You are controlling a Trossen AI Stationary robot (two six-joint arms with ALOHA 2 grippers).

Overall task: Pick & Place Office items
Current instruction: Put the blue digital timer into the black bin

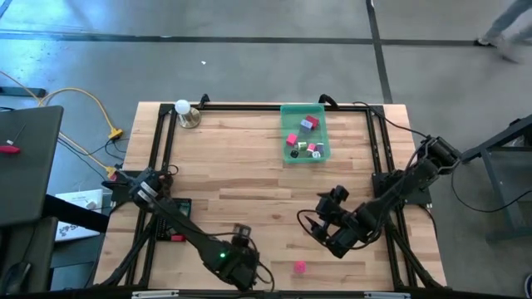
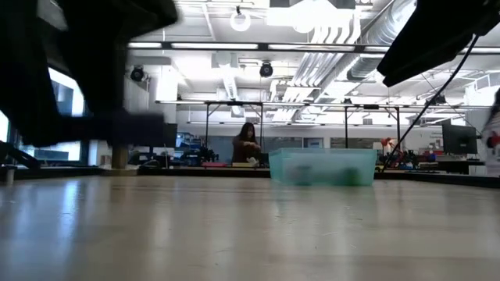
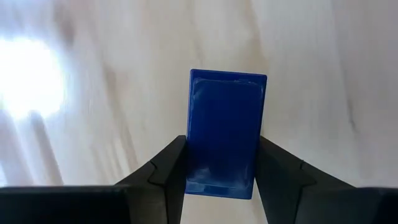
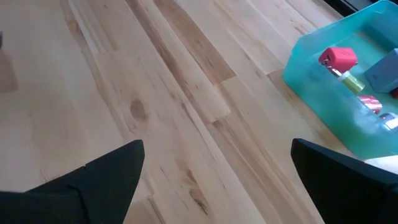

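Fingers of the left gripper pinch a blue flat piece by its edges; it could swivel free. Right gripper waits, spread wide.

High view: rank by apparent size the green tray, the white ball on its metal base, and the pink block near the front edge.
1. Green tray, by far the largest.
2. White ball with its metal base.
3. Pink block, smallest, lying on bare table between the two grippers.

The overhead camera looks down at a slant on all three, so nearness favours the pink block, yet it is still smallest.
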